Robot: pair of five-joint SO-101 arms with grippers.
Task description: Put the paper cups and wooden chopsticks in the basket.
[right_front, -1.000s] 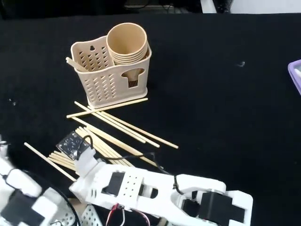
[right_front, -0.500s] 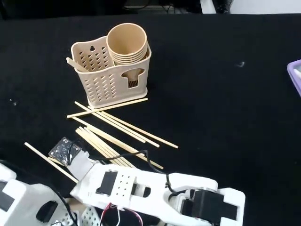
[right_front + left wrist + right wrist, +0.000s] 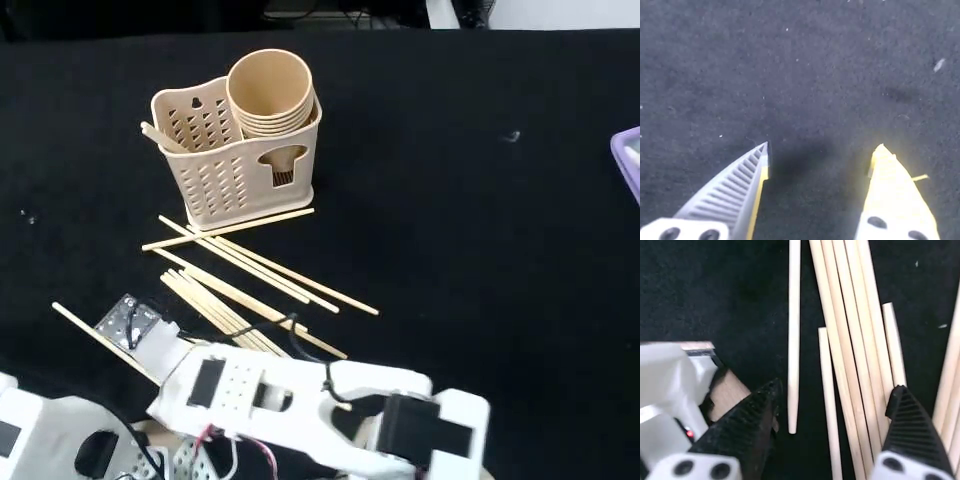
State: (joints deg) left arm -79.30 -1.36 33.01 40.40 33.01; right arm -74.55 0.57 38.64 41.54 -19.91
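Chopsticks lie loose on the black table, fanned on a slant from far left to near right, just in front of the basket. At the near-left corner the left gripper hangs over bare table, jaws wide with nothing between them, well off the sticks. Next along, the right gripper sits over the sticks' near-left ends. Its jaws are wide and straddle them, with a lone stick just inside one jaw and a bundle toward the other. Their long axis runs across the closing line, so I'd judge a pinch would catch several. Farther right and far, cups stand stacked in the basket.
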